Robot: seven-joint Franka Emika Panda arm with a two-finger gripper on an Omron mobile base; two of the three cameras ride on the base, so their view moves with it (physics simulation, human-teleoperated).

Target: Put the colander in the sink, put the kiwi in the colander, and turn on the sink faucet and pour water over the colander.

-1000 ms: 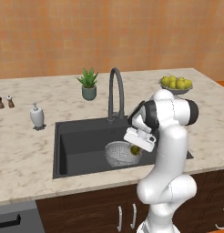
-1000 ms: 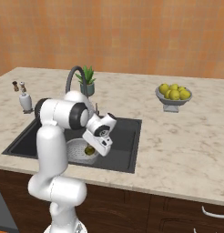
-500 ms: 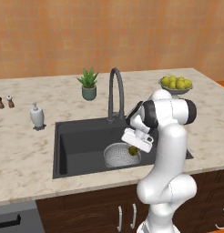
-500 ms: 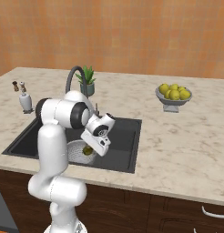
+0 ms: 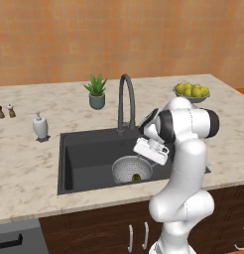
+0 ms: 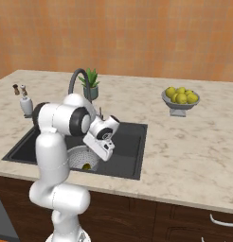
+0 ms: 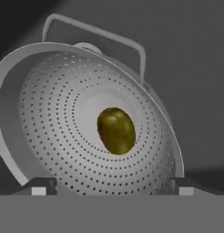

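The silver colander [image 5: 125, 168] stands in the black sink [image 5: 89, 154], right of the middle. In it lies the small olive-green kiwi [image 5: 136, 177], resting free on the dotted bottom [image 7: 116, 130]. My gripper [image 7: 112, 187] hovers just above the colander's right side [image 5: 146, 158], open, with its fingertips [image 7: 38, 186] spread wide and nothing between them. The dark gooseneck faucet [image 5: 125, 99] rises behind the sink, its spout arching over the basin. From the right side I see the colander [image 6: 80, 158], the kiwi [image 6: 85, 166] and the faucet [image 6: 76, 78] partly behind my arm.
A grey bowl of yellow fruit [image 5: 192, 92] sits on the counter at the back right. A potted plant [image 5: 96, 92] stands behind the faucet, a white soap bottle [image 5: 40, 126] left of the sink, and two small shakers [image 5: 5, 110] at the far left.
My gripper has opened. The kiwi, held between the fingers above the colander before, now lies on the colander's bottom. The arm has hardly moved.
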